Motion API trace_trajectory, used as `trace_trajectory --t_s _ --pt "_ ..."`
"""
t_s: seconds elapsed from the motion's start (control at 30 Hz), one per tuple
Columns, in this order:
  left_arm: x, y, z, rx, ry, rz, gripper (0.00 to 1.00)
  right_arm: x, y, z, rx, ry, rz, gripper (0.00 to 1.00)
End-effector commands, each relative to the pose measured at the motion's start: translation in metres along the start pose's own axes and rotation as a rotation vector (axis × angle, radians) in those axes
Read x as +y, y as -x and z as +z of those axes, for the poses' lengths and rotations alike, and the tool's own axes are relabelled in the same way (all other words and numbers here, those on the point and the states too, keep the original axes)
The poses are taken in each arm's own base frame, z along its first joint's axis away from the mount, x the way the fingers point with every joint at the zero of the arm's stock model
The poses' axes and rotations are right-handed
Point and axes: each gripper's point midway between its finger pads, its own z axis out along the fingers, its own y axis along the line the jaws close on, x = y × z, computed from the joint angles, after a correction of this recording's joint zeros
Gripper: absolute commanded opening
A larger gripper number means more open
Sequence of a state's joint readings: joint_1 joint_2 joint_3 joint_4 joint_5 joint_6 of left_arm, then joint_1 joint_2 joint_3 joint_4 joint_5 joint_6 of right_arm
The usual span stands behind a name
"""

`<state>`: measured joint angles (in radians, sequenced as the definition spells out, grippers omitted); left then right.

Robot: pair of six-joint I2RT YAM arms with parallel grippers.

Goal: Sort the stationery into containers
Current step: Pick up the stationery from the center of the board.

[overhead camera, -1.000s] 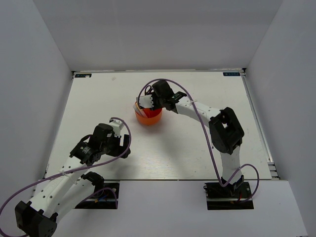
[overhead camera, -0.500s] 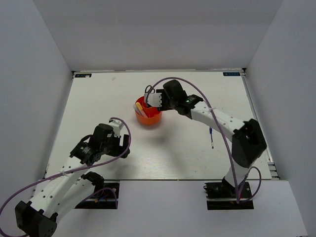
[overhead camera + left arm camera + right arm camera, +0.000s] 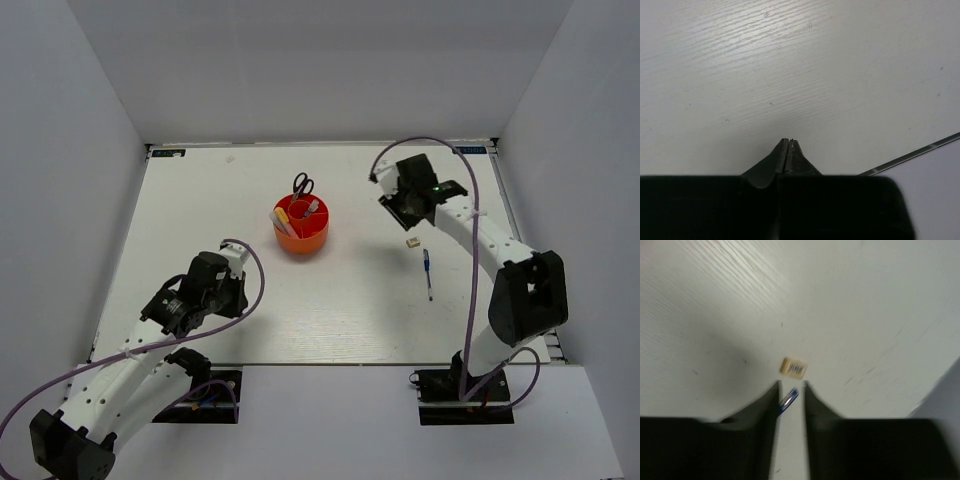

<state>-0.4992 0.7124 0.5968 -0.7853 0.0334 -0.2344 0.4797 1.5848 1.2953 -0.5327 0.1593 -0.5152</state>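
Note:
The orange container [image 3: 300, 238] stands mid-table with a highlighter [image 3: 284, 217] and other small items inside. The black handles of the scissors [image 3: 303, 185] show above its far rim. A tan cube [image 3: 411, 242] [image 3: 793, 368] and a blue pen [image 3: 428, 273] [image 3: 789, 399] lie on the table to the right. My right gripper [image 3: 407, 210] [image 3: 791, 385] hovers over them, slightly open and holding nothing; the pen's tip shows through the gap and the cube lies just beyond the fingertips. My left gripper [image 3: 237, 297] [image 3: 788, 140] is shut on nothing, low over bare table at the near left.
White walls close in the table on the left, back and right. A metal edge strip [image 3: 920, 151] runs close to the left gripper. The right arm's purple cable [image 3: 470, 230] loops above the pen.
The right arm swung away from the container to the right, over the cube and pen, and its jaws narrowed. The left gripper shut where it was.

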Motion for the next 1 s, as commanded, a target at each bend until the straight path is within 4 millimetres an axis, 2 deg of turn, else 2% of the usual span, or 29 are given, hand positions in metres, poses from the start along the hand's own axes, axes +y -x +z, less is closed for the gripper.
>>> trace_trajectory --t_s 0.0,0.03,0.07,0.13,0.17,0.33,0.53,0.77,0.97 --pt "-0.002 0.002 -0.001 -0.009 -0.012 -0.001 0.09 0.016 -0.057 -0.007 0.189 0.15 0.353 0.44" --pt "-0.003 0.002 0.0 -0.008 -0.017 0.0 0.4 0.02 -0.065 -0.008 0.222 0.165 0.392 0.55" --pt "-0.003 0.002 0.0 -0.005 -0.016 0.0 0.57 0.023 -0.065 -0.006 0.213 0.2 0.416 0.66" --pt "-0.003 0.002 -0.001 -0.006 -0.017 -0.001 0.71 0.022 -0.082 0.001 0.259 0.208 0.465 0.68" --pt "-0.002 0.001 -0.001 -0.003 -0.015 -0.002 0.78 0.026 -0.083 0.0 0.263 0.236 0.477 0.69" --pt "-0.004 0.001 0.0 -0.001 -0.024 0.001 0.8 0.023 -0.098 0.022 0.283 0.289 0.522 0.71" --pt "-0.003 0.0 -0.001 0.001 -0.022 -0.002 0.8 0.012 -0.107 0.054 0.301 0.249 0.528 0.63" --pt "-0.002 -0.001 0.0 0.01 -0.017 -0.001 0.8 -0.013 -0.095 0.079 0.268 0.17 0.508 0.6" --pt "-0.002 -0.002 0.001 0.014 -0.014 0.001 0.8 -0.017 -0.1 0.092 0.301 0.148 0.497 0.6"
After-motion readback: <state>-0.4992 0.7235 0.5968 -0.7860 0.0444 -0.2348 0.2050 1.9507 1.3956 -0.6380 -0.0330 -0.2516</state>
